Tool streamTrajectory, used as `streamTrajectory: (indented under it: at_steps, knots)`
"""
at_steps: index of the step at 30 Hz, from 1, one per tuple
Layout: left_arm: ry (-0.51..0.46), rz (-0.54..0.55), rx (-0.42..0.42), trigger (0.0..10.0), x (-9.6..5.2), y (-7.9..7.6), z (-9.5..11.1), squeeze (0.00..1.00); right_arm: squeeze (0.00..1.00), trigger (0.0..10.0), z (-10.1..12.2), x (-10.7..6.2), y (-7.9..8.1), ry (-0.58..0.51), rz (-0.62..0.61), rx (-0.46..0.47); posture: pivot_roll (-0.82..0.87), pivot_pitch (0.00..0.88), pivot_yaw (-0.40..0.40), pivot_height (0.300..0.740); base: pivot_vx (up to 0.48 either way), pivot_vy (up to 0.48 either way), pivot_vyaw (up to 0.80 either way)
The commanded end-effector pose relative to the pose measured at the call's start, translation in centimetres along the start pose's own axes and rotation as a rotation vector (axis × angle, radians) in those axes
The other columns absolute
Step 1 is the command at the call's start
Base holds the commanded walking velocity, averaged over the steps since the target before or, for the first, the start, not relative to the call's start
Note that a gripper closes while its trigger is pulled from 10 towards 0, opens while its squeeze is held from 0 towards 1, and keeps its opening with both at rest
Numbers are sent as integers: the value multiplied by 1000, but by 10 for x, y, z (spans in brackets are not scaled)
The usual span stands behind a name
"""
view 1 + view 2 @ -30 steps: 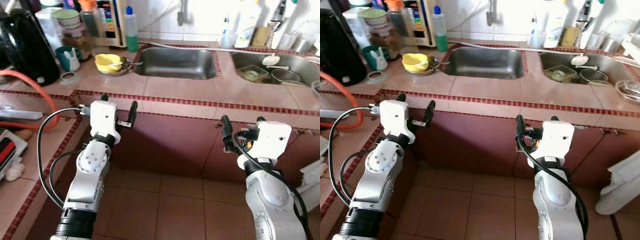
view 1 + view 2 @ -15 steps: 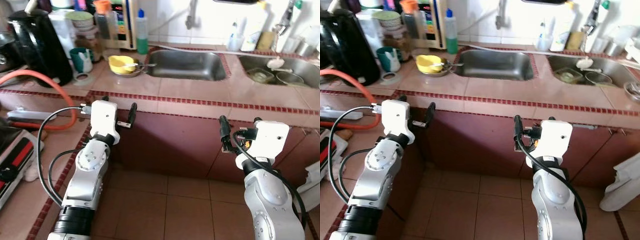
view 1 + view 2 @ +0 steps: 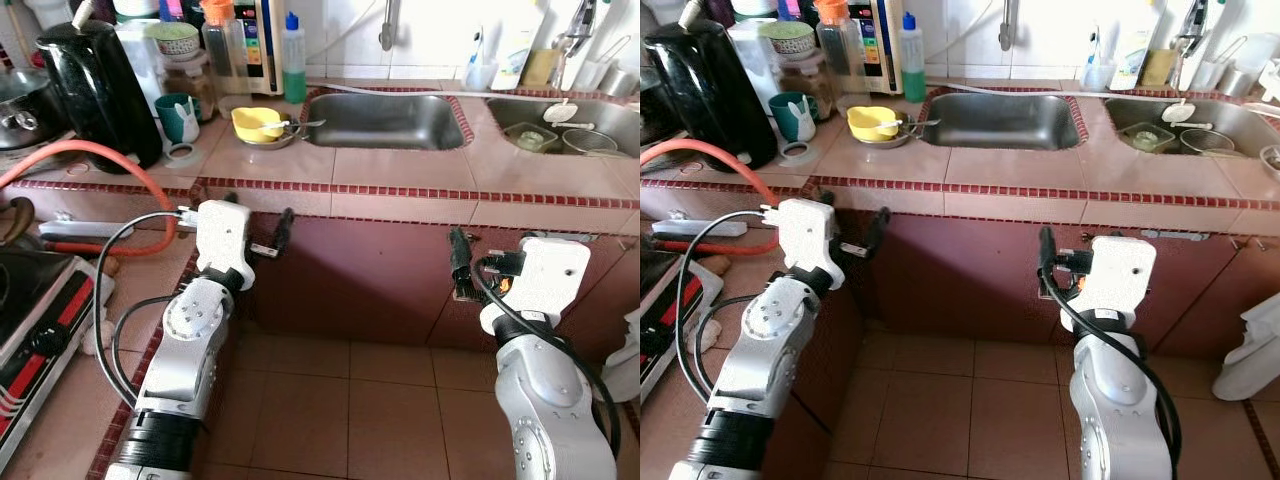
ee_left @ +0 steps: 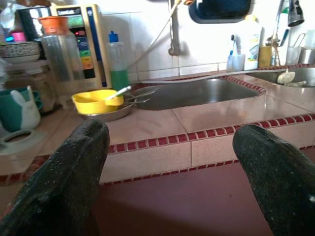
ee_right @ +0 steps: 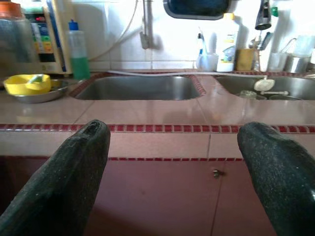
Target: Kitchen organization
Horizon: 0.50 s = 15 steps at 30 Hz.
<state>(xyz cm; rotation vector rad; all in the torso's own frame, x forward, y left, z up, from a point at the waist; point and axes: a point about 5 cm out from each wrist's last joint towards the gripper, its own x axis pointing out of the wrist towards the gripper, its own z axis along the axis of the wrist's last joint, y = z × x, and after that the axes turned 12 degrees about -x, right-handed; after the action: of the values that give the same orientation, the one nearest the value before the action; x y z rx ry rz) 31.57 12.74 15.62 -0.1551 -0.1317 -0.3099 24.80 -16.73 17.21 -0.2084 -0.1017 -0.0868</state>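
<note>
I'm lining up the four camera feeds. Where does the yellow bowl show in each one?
Left eye view: yellow bowl on the counter, left of the sink.
Right eye view: upper left, same spot.
Left wrist view: left of centre, above the left end effector's finger.
Right wrist view: far left edge.
Shared landmark: the green soap bottle behind it.

You face a home kitchen: tiled counter, double steel sink, black kettle, stove, dish soap bottle.
</note>
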Motion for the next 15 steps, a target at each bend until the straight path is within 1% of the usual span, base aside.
streamTrajectory:
  at_steps: [1, 2, 7, 11, 15]
  knots:
    - [-13, -16, -6, 10000, 2, -2, 6, 0, 0, 10000, 3, 1, -1, -11, -1, 6, 49, 18, 33, 740, 0, 0, 0]
    - [-12, -25, -18, 10000, 2, -2, 6, 0, 0, 10000, 4, 1, 0, -15, 3, 2, 49, 18, 33, 740, 240, 0, 0]
    - [-9, -27, -24, 10000, 2, -3, 6, 0, 0, 10000, 6, 1, 4, -24, 27, -14, 51, 17, 31, 740, 322, 0, 0]
    - [-6, -26, -29, 10000, 2, -3, 6, 0, 0, 10000, 6, 2, 7, -30, 48, -11, 56, 16, 28, 740, 399, 0, 0]
    - [-3, -26, -31, 10000, 1, -2, 5, 0, 0, 10000, 7, 3, 8, -32, 51, -10, 58, 16, 26, 740, 412, 0, 0]
